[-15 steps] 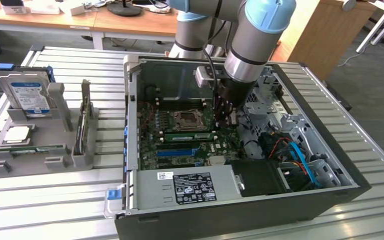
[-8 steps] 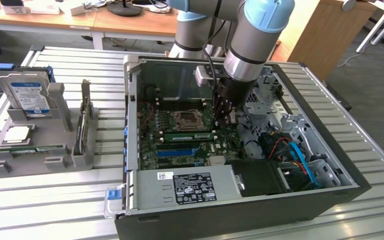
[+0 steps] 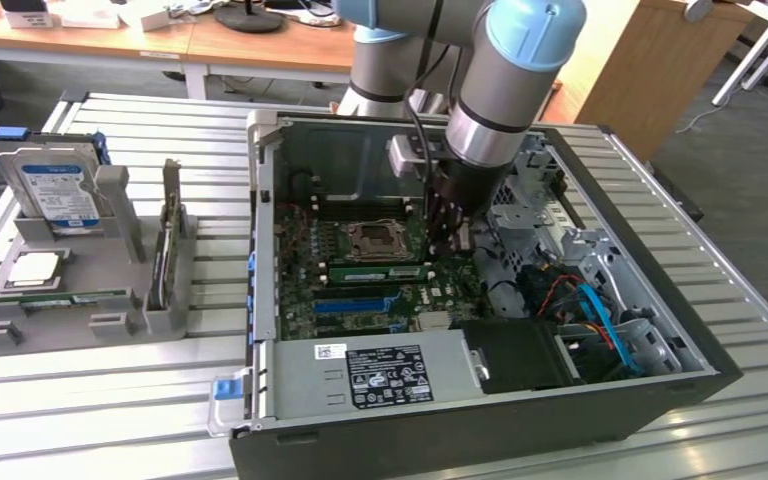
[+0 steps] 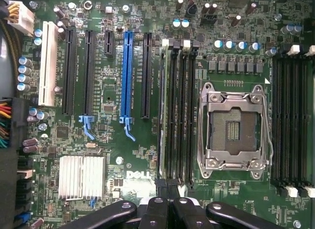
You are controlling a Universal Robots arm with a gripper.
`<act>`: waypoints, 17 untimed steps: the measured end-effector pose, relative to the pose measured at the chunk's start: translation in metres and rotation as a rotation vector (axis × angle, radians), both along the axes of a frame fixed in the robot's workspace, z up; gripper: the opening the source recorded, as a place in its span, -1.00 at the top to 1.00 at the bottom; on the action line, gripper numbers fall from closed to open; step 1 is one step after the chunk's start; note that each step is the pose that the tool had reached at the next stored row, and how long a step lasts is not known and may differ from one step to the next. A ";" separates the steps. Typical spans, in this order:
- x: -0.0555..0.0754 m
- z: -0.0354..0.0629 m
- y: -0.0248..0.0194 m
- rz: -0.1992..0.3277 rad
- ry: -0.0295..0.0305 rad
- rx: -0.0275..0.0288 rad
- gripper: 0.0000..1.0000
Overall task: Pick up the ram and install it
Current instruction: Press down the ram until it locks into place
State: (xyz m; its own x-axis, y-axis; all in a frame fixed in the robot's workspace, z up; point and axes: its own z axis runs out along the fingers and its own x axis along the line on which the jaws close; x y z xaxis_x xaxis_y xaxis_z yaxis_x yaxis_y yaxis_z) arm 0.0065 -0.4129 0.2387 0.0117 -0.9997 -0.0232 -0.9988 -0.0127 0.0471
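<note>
We log gripper (image 4: 168, 187) clenched, empty, over memory slots (image 4: 177, 108) | ram (image 3: 381, 271) seated mid-frame | CPU socket (image 4: 234, 130) adjacent | blue PCIe slot (image 4: 127, 76) nearby.

Wood desks (image 3: 117, 45) behind, grey floor (image 3: 724, 150), slatted metal table (image 3: 117, 410).

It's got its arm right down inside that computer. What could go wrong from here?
The shut gripper hangs close over the memory slots; a small misalignment could knock a latch. The open processor socket lies right beside them and could be damaged by a stray push. Whether the ram is fully seated I cannot tell.
</note>
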 end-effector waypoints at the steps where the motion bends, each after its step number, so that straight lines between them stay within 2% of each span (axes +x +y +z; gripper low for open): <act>1: 0.000 -0.0010 0.0000 0.000 -0.0001 0.0000 0.79; 8: 0.000 -0.0069 0.0000 0.000 -0.0007 0.0001 0.79; 17: 0.000 -0.0096 0.0000 0.000 -0.0018 0.0001 0.79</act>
